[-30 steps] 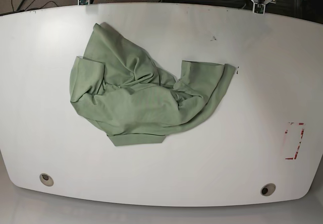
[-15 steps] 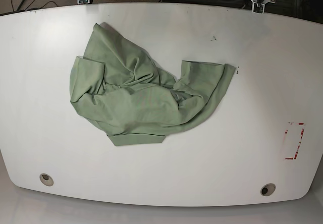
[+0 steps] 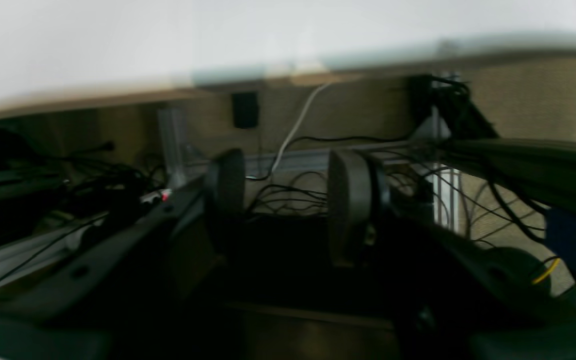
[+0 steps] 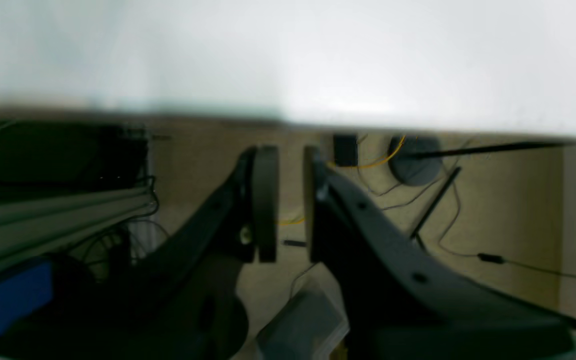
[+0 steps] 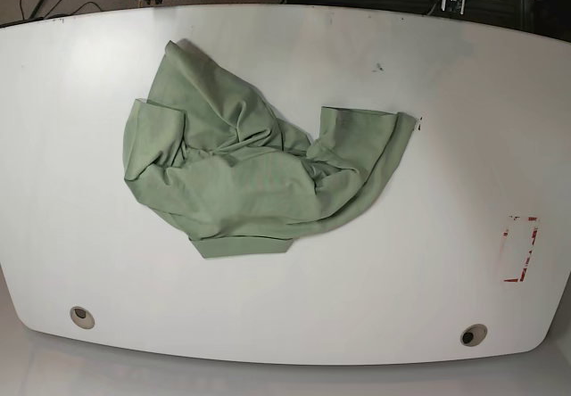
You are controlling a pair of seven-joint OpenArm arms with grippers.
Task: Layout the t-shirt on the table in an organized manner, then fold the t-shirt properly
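Base view: the t-shirt [image 5: 252,166] lies crumpled on the table [image 5: 428,235], left of the table's centre, well apart from the red-marked rectangle [image 5: 520,250] near the right edge. Both arms sit beyond the table's far edge, clear of the cloth. Left gripper [image 3: 288,200]: jaws spread, nothing between them. Right gripper [image 4: 290,202]: jaws nearly together with a narrow gap, pinching nothing.

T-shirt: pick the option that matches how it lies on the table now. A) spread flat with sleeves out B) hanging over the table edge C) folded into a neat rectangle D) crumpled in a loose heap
D: the t-shirt sits bunched and creased on the table, well inside its edges.
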